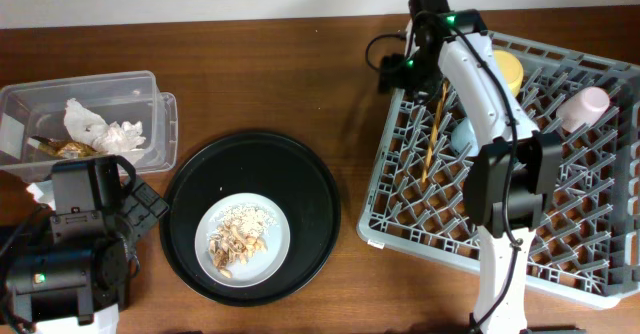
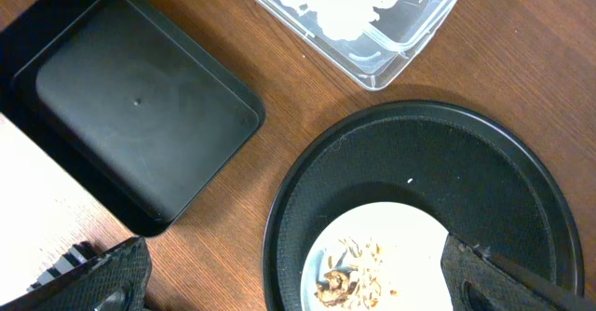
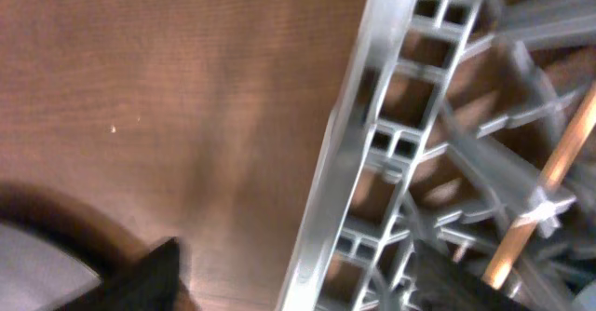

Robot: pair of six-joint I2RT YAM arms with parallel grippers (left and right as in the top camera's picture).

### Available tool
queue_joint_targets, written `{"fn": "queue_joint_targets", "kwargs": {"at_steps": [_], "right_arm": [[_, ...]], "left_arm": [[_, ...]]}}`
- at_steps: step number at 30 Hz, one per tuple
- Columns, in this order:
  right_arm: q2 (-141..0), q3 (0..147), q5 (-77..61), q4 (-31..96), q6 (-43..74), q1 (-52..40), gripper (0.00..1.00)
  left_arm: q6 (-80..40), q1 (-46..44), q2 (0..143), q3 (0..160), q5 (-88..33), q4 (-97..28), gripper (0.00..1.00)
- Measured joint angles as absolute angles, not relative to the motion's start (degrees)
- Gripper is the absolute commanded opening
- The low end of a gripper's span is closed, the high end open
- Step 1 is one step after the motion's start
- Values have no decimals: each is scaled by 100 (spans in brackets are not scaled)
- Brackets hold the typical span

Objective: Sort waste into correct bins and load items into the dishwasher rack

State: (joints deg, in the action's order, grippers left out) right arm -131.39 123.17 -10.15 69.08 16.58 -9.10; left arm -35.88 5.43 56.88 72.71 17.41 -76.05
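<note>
The grey dishwasher rack (image 1: 580,244) on the right holds the yellow bowl (image 1: 508,72), pink cup (image 1: 583,107), light-blue cup (image 1: 462,134) and wooden chopsticks (image 1: 434,124). My right gripper (image 1: 395,74) is open and empty, straddling the rack's left rim (image 3: 372,115); one chopstick (image 3: 549,176) shows in the right wrist view. The pale plate (image 1: 275,249) holds food scraps (image 1: 238,236). The clear tub (image 1: 155,114) holds tissue (image 1: 100,129) and the wrapper (image 1: 72,149). My left gripper (image 2: 298,288) is open and empty, left of the plate (image 2: 410,232). The black bin (image 2: 130,115) is empty.
The plate sits on a large round black tray (image 1: 300,184) at the table's middle. The left arm covers most of the black bin in the overhead view. Bare wooden table lies between the tray and the rack.
</note>
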Motion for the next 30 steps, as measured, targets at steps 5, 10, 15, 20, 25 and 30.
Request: {"fn": "queue_joint_targets", "kwargs": {"at_steps": [5, 10, 15, 20, 25, 30], "right_arm": [[-13139, 12298, -976, 7349, 1949, -1258, 77], [-13120, 12081, -840, 7474, 2617, -1507, 45], [-12938, 11391, -405, 7043, 3577, -1608, 32], [-12895, 11244, -390, 7231, 3365, -1614, 21], [-12927, 11137, -438, 7795, 2576, -1658, 4], [-12927, 11135, -434, 8055, 2233, -1656, 4]], "left_arm": [[-3588, 543, 5688, 7271, 1739, -7605, 99], [-3588, 543, 5688, 7271, 1739, -7605, 99], [-3588, 543, 5688, 7271, 1739, -7605, 99], [-3588, 543, 5688, 7271, 1739, -7607, 99], [-3588, 543, 5688, 7271, 1739, -7607, 99], [-3588, 543, 5688, 7271, 1741, -7607, 99]]}}
